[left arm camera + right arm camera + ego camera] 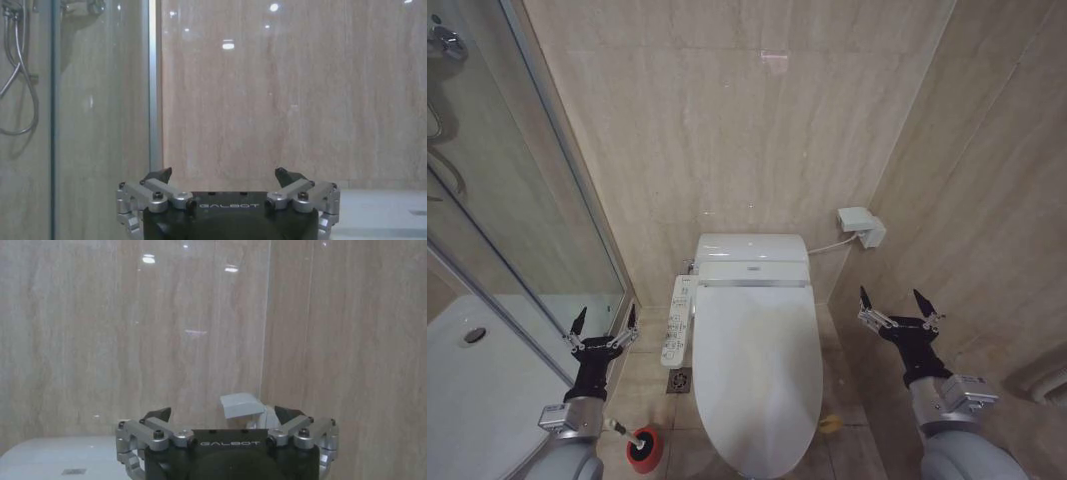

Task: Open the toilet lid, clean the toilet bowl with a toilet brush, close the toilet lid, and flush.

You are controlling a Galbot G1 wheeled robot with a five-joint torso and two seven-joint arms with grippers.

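The toilet lid (757, 370) is a glossy white oval lying shut, so the toilet bowl under it is hidden. A small yellow-green strap (830, 424) shows at its right edge. The toilet brush (619, 431) stands with its white handle in a red holder cup (644, 450) on the floor left of the toilet. My left gripper (605, 318) hangs open above the floor between the shower glass and the toilet, above the brush. In the left wrist view that gripper (223, 175) faces the wall, empty. My right gripper (897, 300) is open beside the right wall, also empty (223, 415).
A glass shower enclosure (527, 200) and its white tray (487, 390) close off the left side. A control panel (679, 320) sits on the toilet's left side, and a floor drain (679, 380) lies below it. A white wall box (860, 225) is mounted near the right corner.
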